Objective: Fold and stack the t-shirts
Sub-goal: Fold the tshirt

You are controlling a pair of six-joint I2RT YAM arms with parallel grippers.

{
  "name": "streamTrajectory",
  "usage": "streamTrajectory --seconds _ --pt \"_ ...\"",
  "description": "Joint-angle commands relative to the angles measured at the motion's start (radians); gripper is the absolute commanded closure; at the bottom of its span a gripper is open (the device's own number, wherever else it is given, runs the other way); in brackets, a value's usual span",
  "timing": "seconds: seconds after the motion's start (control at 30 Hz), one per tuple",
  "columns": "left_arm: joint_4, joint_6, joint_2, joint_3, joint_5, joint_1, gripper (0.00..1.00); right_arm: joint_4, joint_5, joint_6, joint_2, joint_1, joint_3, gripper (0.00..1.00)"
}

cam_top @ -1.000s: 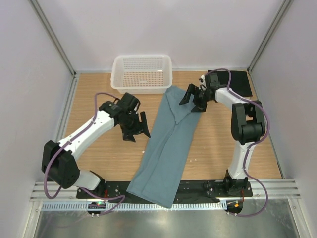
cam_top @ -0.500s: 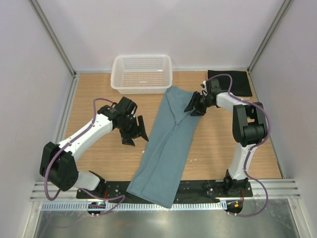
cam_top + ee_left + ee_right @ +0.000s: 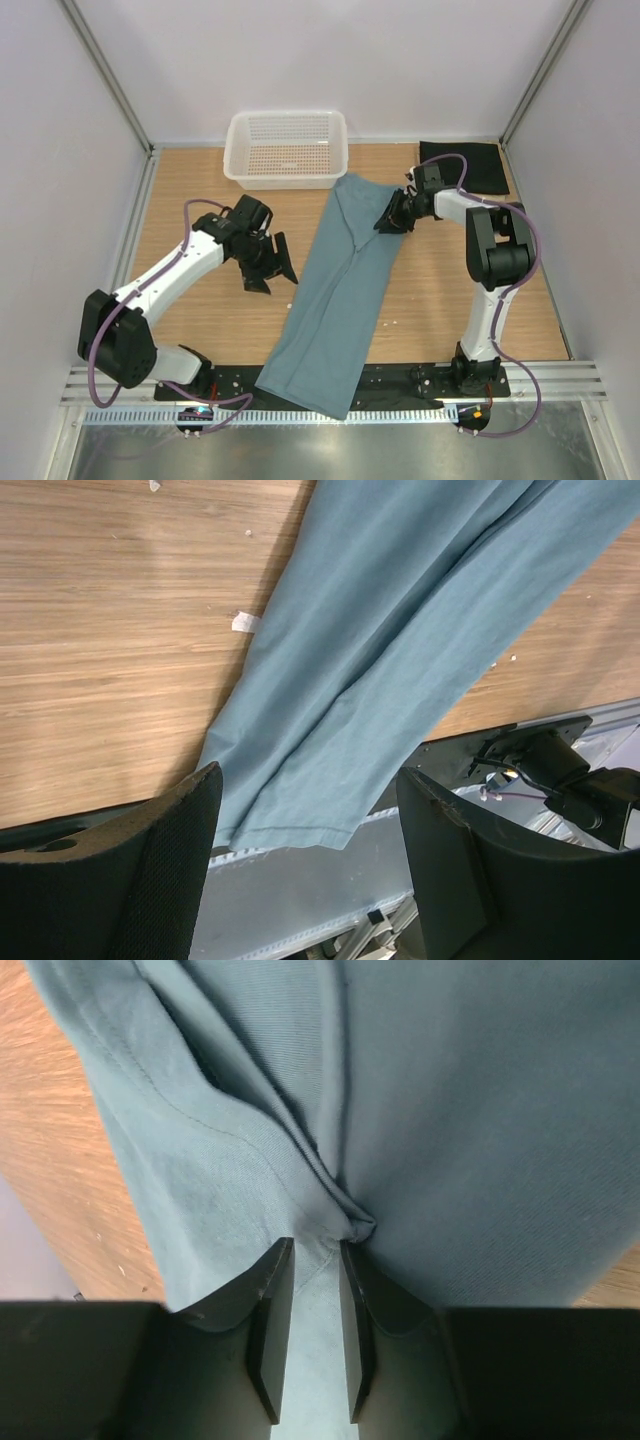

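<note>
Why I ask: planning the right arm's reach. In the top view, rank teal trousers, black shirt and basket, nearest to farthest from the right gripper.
1. The teal trousers, pinched by the right gripper, centre.
2. The black shirt, back right corner.
3. The basket, back, left of centre.

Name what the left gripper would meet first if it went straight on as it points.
Likely the teal trousers, near their hem, framed between the open fingers of the left gripper; depth is unclear, so perhaps the table first.

Matt teal cloth trousers (image 3: 335,300), wood-grain table (image 3: 440,290)
</note>
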Motion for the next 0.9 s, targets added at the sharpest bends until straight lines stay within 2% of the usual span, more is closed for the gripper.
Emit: streamTrajectory --seconds 0.0,0.03,0.17,0.47,0.77,0.87 --pt "-0.001 0.024 -0.041 0.0 0.02 0.015 0.28 0.008 0.021 0.01 -0.007 -0.001 0.032 0.69" --pt "-0.004 0.026 -0.044 0.0 0.019 0.015 0.28 0.002 0.031 0.01 -0.015 -0.001 0.032 0.62" --pt "-0.003 0.03 -0.053 -0.017 0.025 0.032 0.28 0.019 0.048 0.031 -0.02 -0.006 0.011 0.58" --pt "-0.009 0.047 -0.052 -0.018 0.045 0.055 0.28 0.008 0.085 0.067 0.011 -0.019 0.057 0.68" --pt "-0.015 0.059 -0.064 -0.029 0.058 0.075 0.28 0.023 0.102 0.114 0.037 -0.03 0.052 0.66" --pt "-0.018 0.064 -0.063 -0.026 0.063 0.079 0.28 0.034 0.073 0.111 0.056 -0.03 0.066 0.75"
